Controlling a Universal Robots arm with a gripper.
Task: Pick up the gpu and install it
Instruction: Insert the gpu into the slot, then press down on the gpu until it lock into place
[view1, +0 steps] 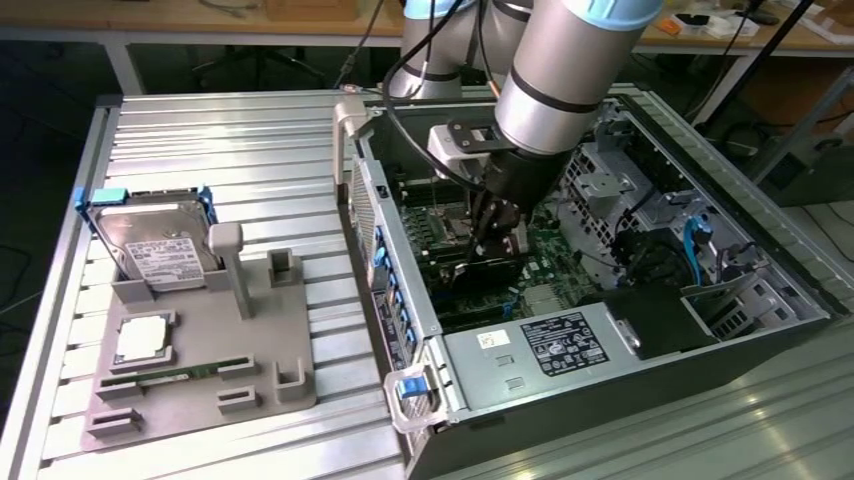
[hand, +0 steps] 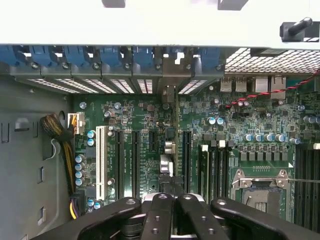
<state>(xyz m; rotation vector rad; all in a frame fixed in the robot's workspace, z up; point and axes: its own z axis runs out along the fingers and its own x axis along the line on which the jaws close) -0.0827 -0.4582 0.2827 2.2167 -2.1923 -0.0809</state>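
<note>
My arm reaches down steeply from the far side, wrist pointing downward into the open case. My gripper (view1: 489, 238) hangs low inside it, fingers (hand: 161, 212) closed together, pads nearly meeting side by side.

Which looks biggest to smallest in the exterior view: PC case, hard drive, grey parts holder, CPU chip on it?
1. PC case
2. grey parts holder
3. hard drive
4. CPU chip
The case sits nearer the camera's right, but the gaps are clear.
</note>
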